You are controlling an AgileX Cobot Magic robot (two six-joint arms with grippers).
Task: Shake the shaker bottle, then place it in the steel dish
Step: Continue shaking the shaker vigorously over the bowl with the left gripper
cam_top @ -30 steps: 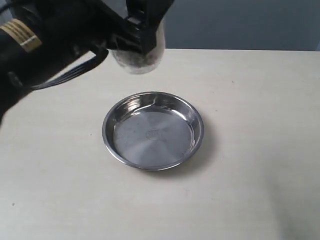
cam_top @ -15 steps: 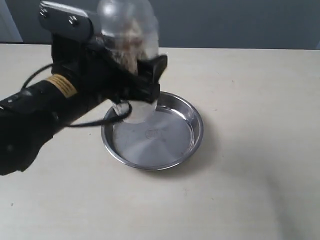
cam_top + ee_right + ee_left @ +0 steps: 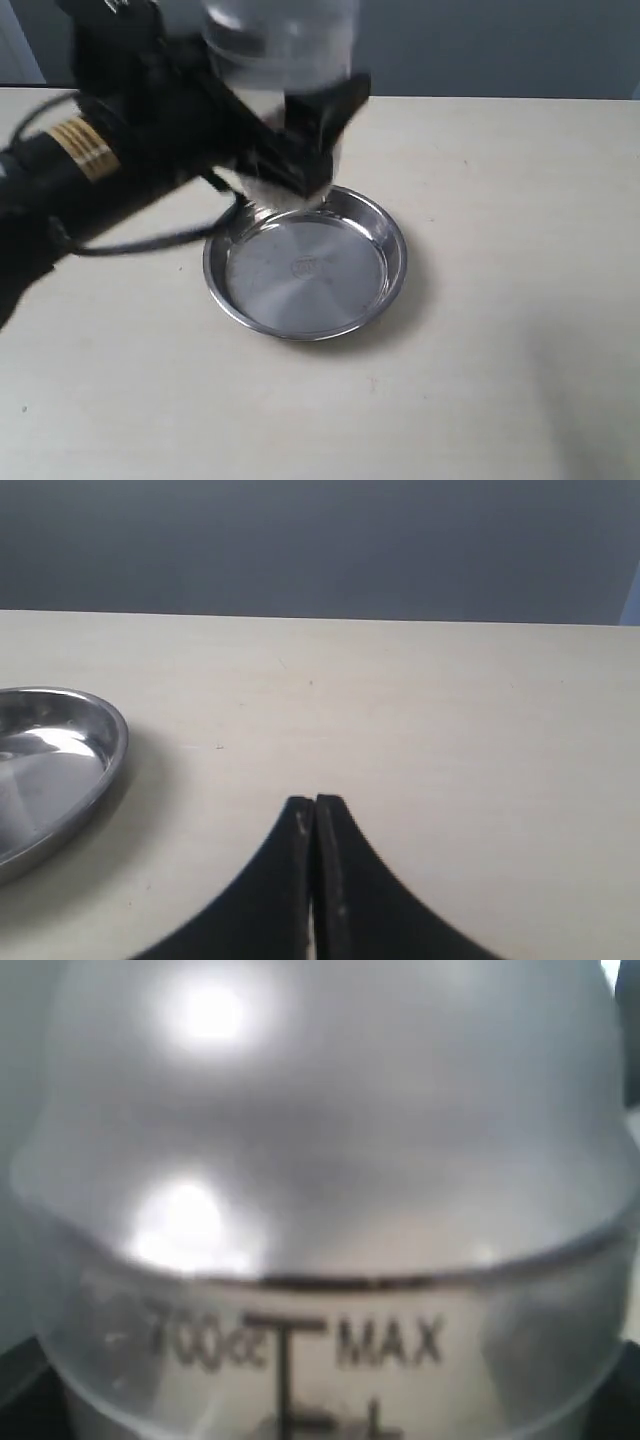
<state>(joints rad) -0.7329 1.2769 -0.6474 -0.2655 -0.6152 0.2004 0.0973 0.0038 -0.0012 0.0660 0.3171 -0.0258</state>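
The frosted shaker bottle (image 3: 280, 45) hangs above the table's far side, just behind the steel dish (image 3: 395, 255), blurred by motion. My left gripper (image 3: 290, 140) is shut on the bottle around its lower body. In the left wrist view the shaker bottle (image 3: 320, 1160) fills the picture, its domed top and "700cc MAX" marks close to the lens; the fingers show dark at the lower corners there. The steel dish (image 3: 100, 730) lies flat with nothing in it. My right gripper (image 3: 315, 805) is shut on nothing, well above bare table to the dish's right.
The black left arm (image 3: 90, 170) with its cable reaches in from the left and covers the dish's far left rim. The beige table (image 3: 500, 350) spreads round the dish. A grey wall (image 3: 500, 45) stands behind the table's far edge.
The left arm has swung the bottle down from the top edge of view and then slightly up and to the right. Dish and right gripper have stayed put.
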